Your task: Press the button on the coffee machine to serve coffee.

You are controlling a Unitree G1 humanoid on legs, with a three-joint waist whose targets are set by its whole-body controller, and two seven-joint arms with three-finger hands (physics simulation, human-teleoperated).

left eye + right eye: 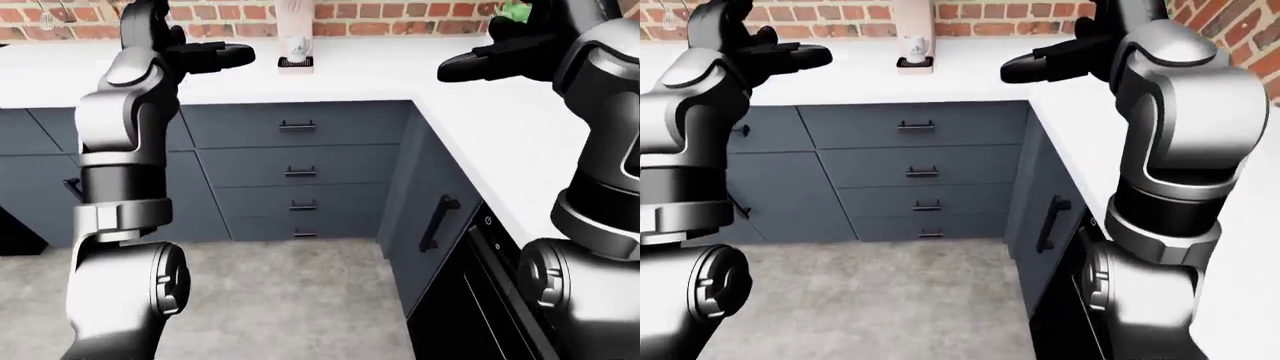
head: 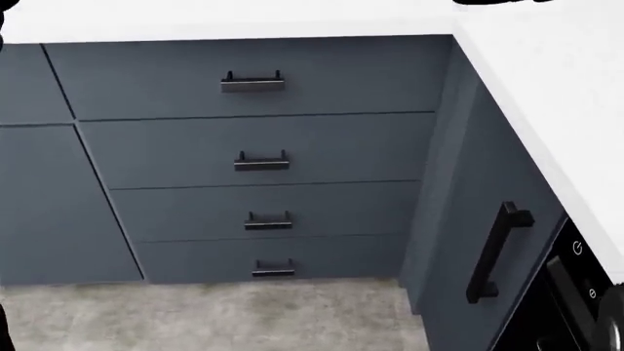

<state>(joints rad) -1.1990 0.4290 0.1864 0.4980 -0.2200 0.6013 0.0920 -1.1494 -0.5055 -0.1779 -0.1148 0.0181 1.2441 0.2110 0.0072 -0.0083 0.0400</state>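
Hands (image 1: 215,54) apart; coffee machine (image 1: 295,45) between

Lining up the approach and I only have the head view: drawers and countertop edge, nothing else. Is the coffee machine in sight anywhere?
Observer: Yes. The coffee machine stands on the white counter against the brick wall, near the top of the left-eye view; its upper part is cut off.
Operator: Anything under the spout?
Observer: A white cup sits on the machine's drip tray.
Operator: Where are the hands?
Observer: Both are raised over the counter, touching nothing: left hand left of the machine, right hand to its right.
Operator: Button visible?
Observer: No, I cannot make it out in either eye view.
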